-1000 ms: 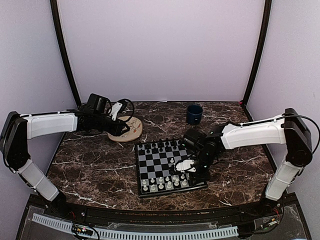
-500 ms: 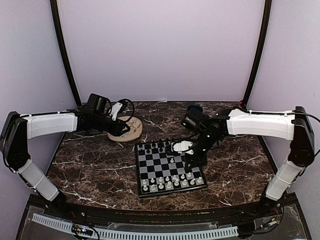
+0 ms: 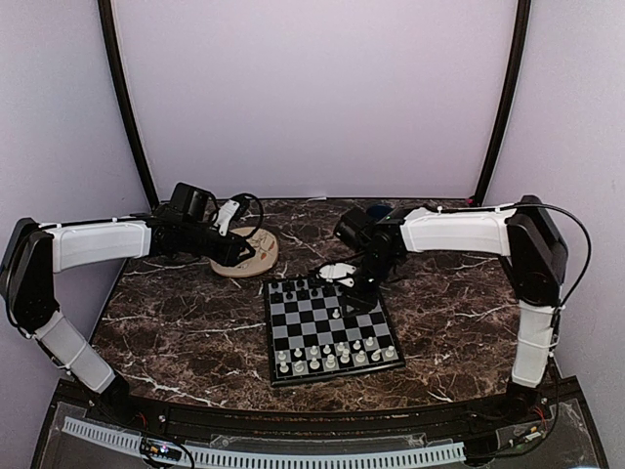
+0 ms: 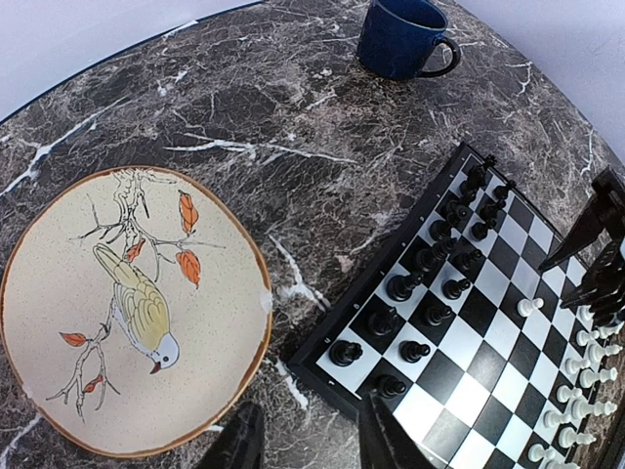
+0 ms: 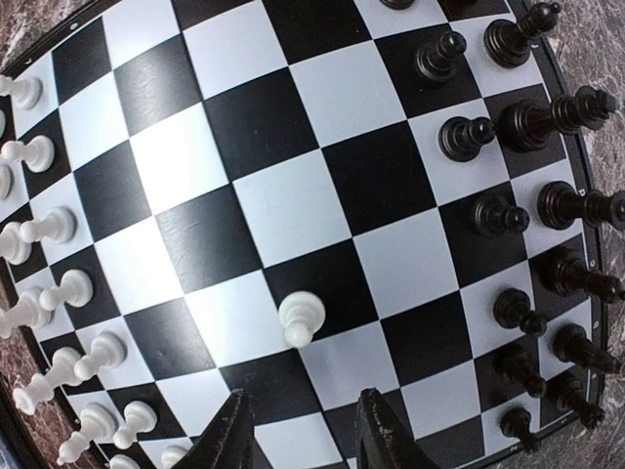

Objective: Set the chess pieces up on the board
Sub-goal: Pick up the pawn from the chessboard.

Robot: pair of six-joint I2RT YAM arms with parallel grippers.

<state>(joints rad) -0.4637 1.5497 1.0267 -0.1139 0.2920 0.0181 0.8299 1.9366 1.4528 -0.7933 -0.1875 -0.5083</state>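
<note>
Right wrist view pretty much tells the story: the board [image 5: 381, 176] is nearly set. The black pieces [image 5: 469, 137] are lined up in two rows along its far edge and the white pieces [image 5: 44, 230] along the near edge. One white pawn [image 5: 301, 318] stands alone out in the middle squares, upright and well apart from both camps. The right gripper [image 5: 303, 440] hangs over the far part of the board with its jaws partly apart and nothing between them. The left gripper [image 4: 311, 440] hovers over the near rim of the bird plate [image 4: 59, 293], left of the board, also narrow-ish and empty. The blue mug [image 4: 400, 34] sits far back on the marble table [image 4: 244, 98]. As for handling, my guess is these little chessmen are super light, hard and smooth, so they'll tip or skate away if nudged sideways. I'd come straight down and pinch the pawn at the thin neck just under its round head. The base is wider and the head is slippery. Keep the jaws narrow near the rows, since the neighbours stand close together.
</note>
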